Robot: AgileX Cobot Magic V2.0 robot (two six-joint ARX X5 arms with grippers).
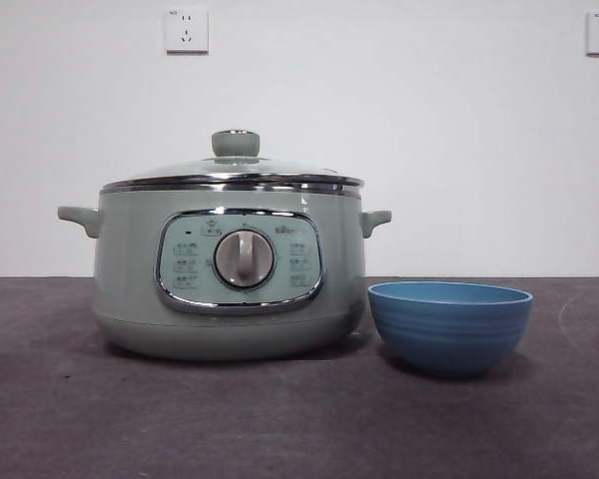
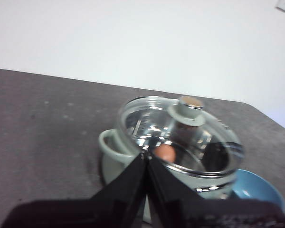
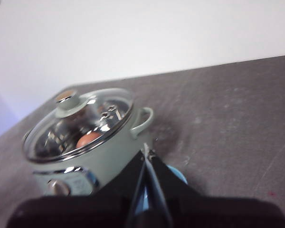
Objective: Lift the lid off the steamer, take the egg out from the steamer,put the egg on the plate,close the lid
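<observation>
At the centre left of the front view the pot (image 1: 230, 269) is seen standing on the dark table (image 1: 80, 419), with the glass lid (image 1: 235, 172) seated flat on its rim and the knob (image 1: 236, 143) upright on top. The blue bowl (image 1: 449, 325) is set just beside the pot, at the lower right, and is not seen to touch it. No arm is shown in this view.

In the left wrist view the left gripper (image 2: 147, 156) is held above and short of the pot, its jaws pressed together on nothing. The egg (image 2: 165, 153) is made out through the glass, inside the pot.

In the right wrist view the right gripper (image 3: 146, 153) is likewise clenched and empty; the egg (image 3: 88, 139) is seen under the lid, and the bowl is largely hidden behind the jaws.

The lid is judged to be lifted first. The jaws should be parted before descent, centred over the knob, closed squarely, and the lid raised straight up so that the rim is not dragged.
</observation>
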